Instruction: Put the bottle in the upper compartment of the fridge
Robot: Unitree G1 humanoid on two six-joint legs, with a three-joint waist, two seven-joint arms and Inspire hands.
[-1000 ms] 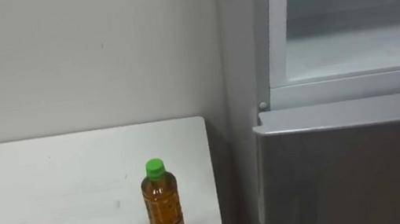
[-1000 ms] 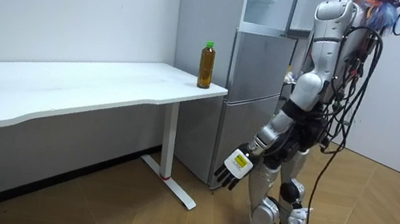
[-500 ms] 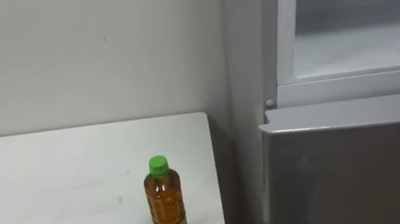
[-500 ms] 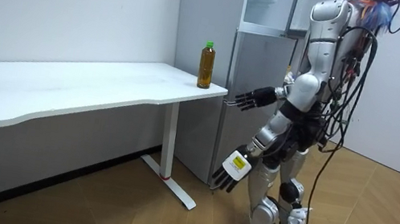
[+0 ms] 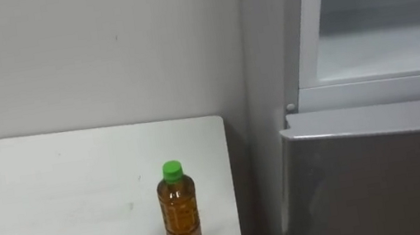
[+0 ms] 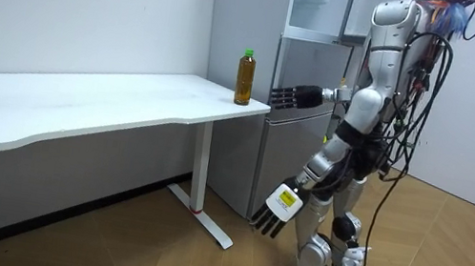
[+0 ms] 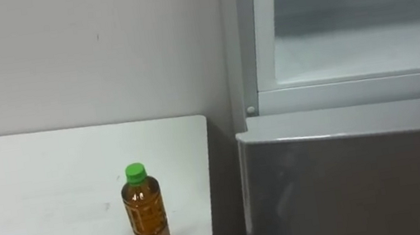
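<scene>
Right hand (image 6: 288, 95) is held out, fingers released, seemingly to take the bottle (image 5: 180, 222) off the surface (image 5: 40, 209) (just beside the open upper fridge (image 5: 392, 49)); left hand (image 6: 276, 207) hangs, fingers relaxed.

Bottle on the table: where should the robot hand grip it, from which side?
Probably the bottle at mid-body, below the green cap, coming from the fridge side: it stands upright near that table edge, and the open right robot hand is raised there.

Bright, even room light falls from above (soft, diffuse), leaving a dim shadow under the white table (image 6: 108, 97).
</scene>
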